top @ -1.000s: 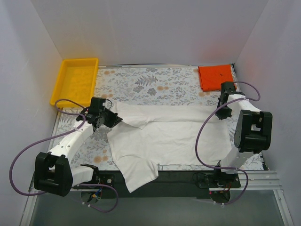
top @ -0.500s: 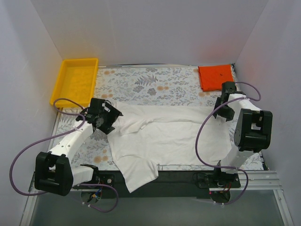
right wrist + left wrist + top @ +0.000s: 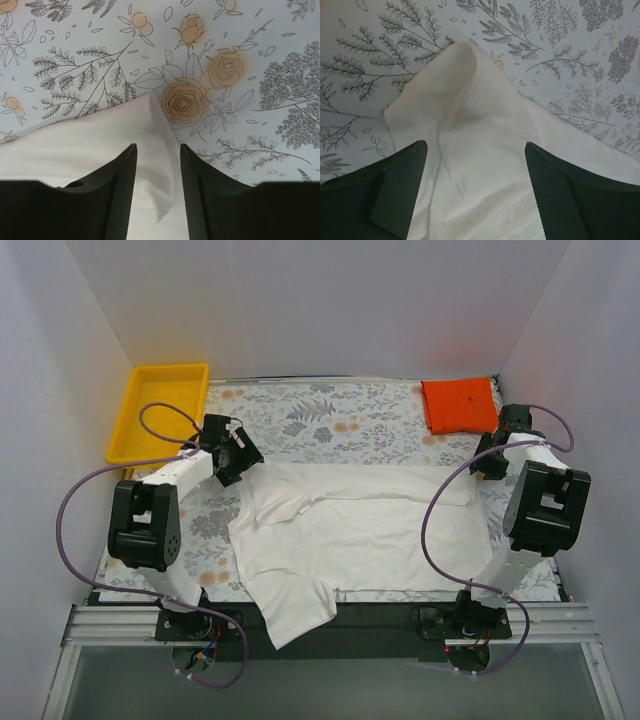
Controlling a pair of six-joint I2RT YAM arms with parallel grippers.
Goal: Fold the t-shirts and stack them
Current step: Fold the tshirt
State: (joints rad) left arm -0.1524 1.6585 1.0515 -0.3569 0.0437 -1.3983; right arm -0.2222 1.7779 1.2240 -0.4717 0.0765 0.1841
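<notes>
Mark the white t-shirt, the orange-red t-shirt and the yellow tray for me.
white t-shirt (image 3: 370, 530): top view, middle of its body.
orange-red t-shirt (image 3: 458, 405): top view, centre of the folded square.
yellow tray (image 3: 160, 415): top view, bare floor inside.

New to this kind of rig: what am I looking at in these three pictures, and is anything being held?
Two robot arms are bolted at the near edge of a flowered table. The wide picture comes from a fixed camera above and behind them; the other two come from a camera on each wrist, showing that arm's own dark fingers. On it lie a spread white t-shirt and a folded orange-red t-shirt at the far right; a yellow tray sits far left. The left end effector is open over the white shirt's far left part, the right end effector open over its far right corner. Neither holds anything.
</notes>
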